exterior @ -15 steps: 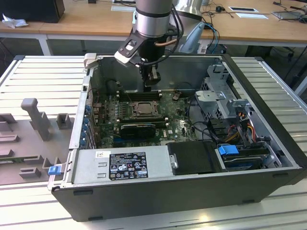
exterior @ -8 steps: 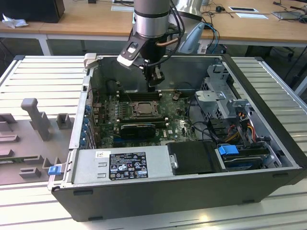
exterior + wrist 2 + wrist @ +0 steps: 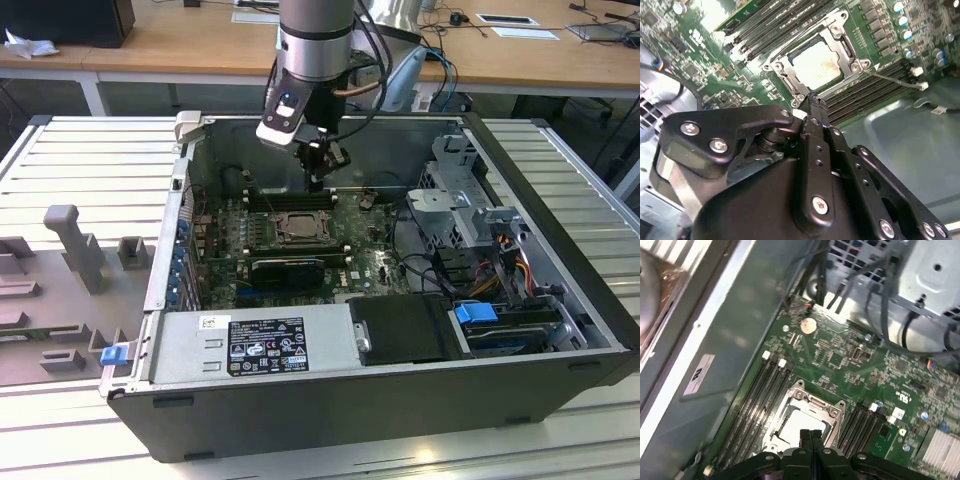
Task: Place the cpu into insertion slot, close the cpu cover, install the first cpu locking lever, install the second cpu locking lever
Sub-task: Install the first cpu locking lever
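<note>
Your gripper [image 3: 812,100] is black, with silver screw heads [image 3: 820,205]. Just beyond its fingers [image 3: 815,131] you see the pale silver cpu [image 3: 815,65] with a tan smudge, ringed by the silvery cpu cover [image 3: 844,46], on a green motherboard [image 3: 715,65] striped with black memory slots [image 3: 775,30].

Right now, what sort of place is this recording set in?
Probably a robotics lab or workshop: an open computer case lies on a slatted metal table, a robot arm reaches into it, and wooden desks stand behind.
</note>
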Controlling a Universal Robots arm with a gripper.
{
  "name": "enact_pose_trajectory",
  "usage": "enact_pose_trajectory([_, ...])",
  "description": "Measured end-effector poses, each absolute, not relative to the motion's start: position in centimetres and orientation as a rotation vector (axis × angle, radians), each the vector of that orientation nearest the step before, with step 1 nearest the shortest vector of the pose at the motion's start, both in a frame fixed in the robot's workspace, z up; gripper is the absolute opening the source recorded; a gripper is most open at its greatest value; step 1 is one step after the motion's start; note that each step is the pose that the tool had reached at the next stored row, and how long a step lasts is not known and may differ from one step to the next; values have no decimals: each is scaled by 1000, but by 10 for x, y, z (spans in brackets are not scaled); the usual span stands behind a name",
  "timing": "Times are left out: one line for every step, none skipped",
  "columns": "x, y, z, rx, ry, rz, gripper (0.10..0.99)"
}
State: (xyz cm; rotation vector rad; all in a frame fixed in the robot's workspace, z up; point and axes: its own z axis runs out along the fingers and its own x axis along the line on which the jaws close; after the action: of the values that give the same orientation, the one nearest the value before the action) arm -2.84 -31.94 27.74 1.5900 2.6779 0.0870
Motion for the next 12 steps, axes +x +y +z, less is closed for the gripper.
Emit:
enact_pose_trajectory([-28,-319,277,1554,2700,88,106])
enact_pose_trajectory([-28,-319,277,1511,2725,88,106])
enact_pose_trajectory([-28,-319,277,1483,2741,89,106])
enact_pose_trajectory([-28,-319,277,1460,2754,89,106])
enact_pose_trajectory([-28,-319,277,1443,2764,89,106])
enact_pose_trajectory([-28,-319,277,1401,2786,90,106])
enact_pose_trajectory([-28,-319,277,1354,2810,91,106])
enact_pose_trajectory([-28,-319,277,1310,2831,91,106])
enact_pose_trajectory([-28,-319,277,1283,2844,92,106])
enact_pose_trajectory([-28,-319,276,1256,2857,92,106])
enact_pose_trajectory([-28,-319,276,1194,2884,93,106])
enact_pose_trajectory([-28,-319,276,1154,2901,93,106])
